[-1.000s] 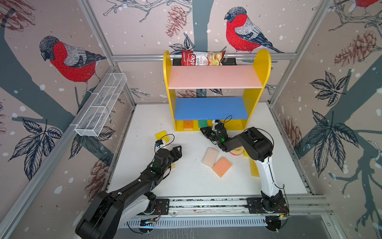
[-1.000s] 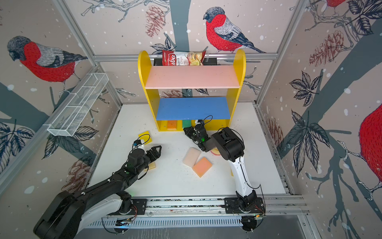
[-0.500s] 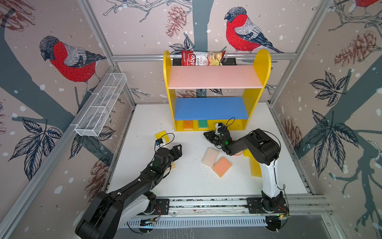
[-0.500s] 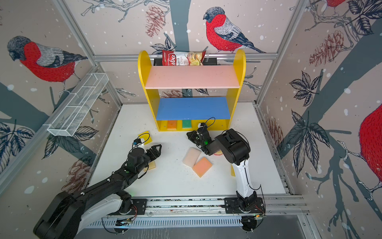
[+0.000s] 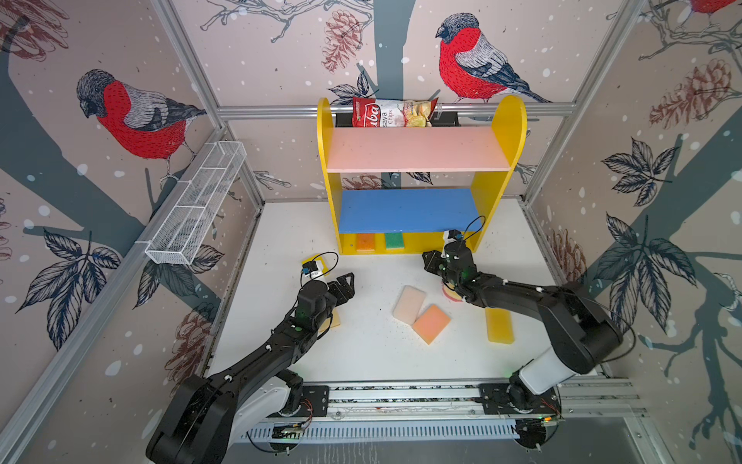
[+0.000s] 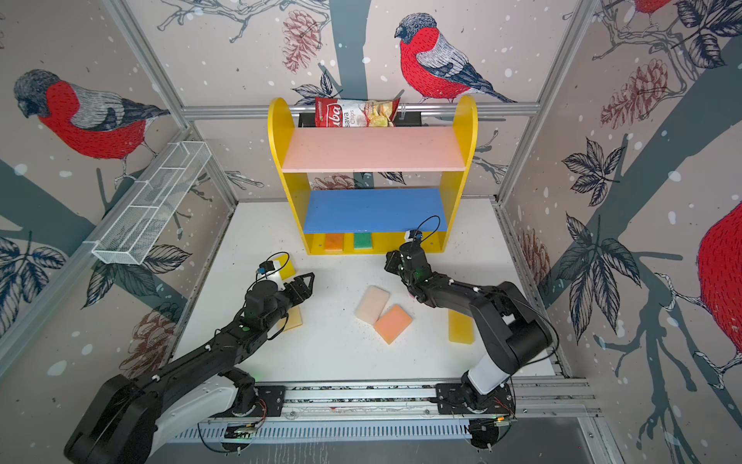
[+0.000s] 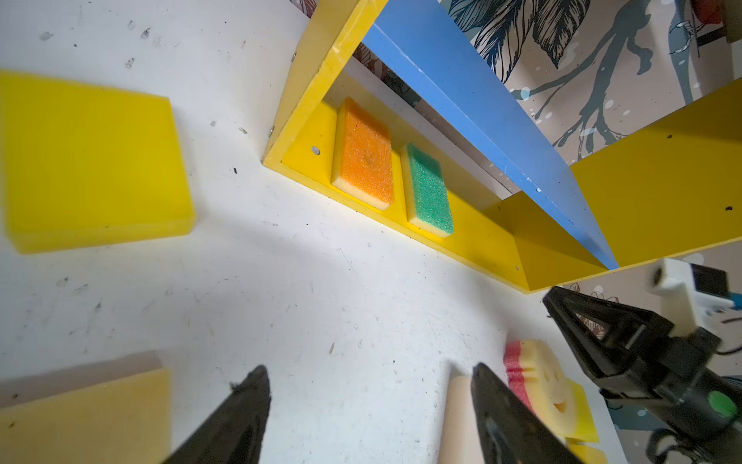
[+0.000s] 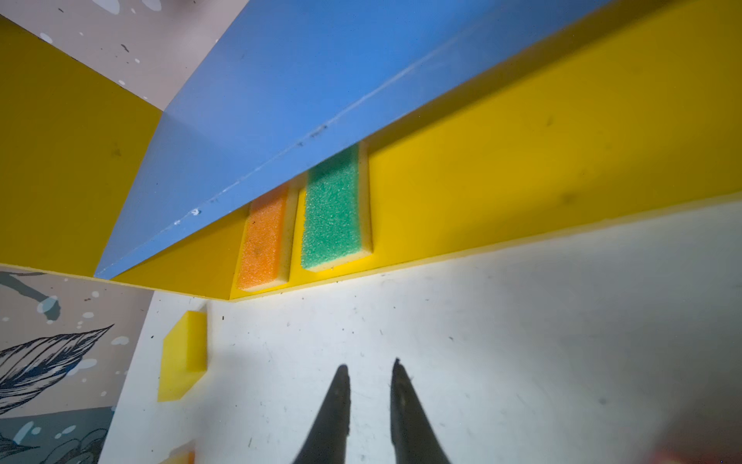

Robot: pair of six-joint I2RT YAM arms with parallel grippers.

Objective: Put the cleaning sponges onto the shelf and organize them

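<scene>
The shelf (image 5: 417, 245) stands at the back, with an orange sponge (image 5: 365, 242) and a green sponge (image 5: 394, 240) lying side by side on its yellow base. On the table lie a cream sponge (image 5: 408, 304), a salmon one (image 5: 431, 323), a long yellow one (image 5: 499, 325), a yellow one (image 7: 92, 160) and a pale yellow one (image 7: 84, 418). The round smiley sponge (image 7: 542, 385) sits under my right arm. My left gripper (image 5: 346, 281) hovers open over bare table, left of the cream sponge. My right gripper (image 8: 369, 369) is just in front of the shelf, jaws narrowly apart and empty.
A red-and-white chips bag (image 5: 391, 114) lies behind the pink top board. A white wire-mesh basket (image 5: 196, 205) hangs on the left wall. Cage walls close in the table on three sides, and the arm rail (image 5: 401, 395) runs along the front.
My right gripper has drawn back from the shelf's base, to the right and away from the green sponge, which stays on the base. My left arm has hardly moved.
</scene>
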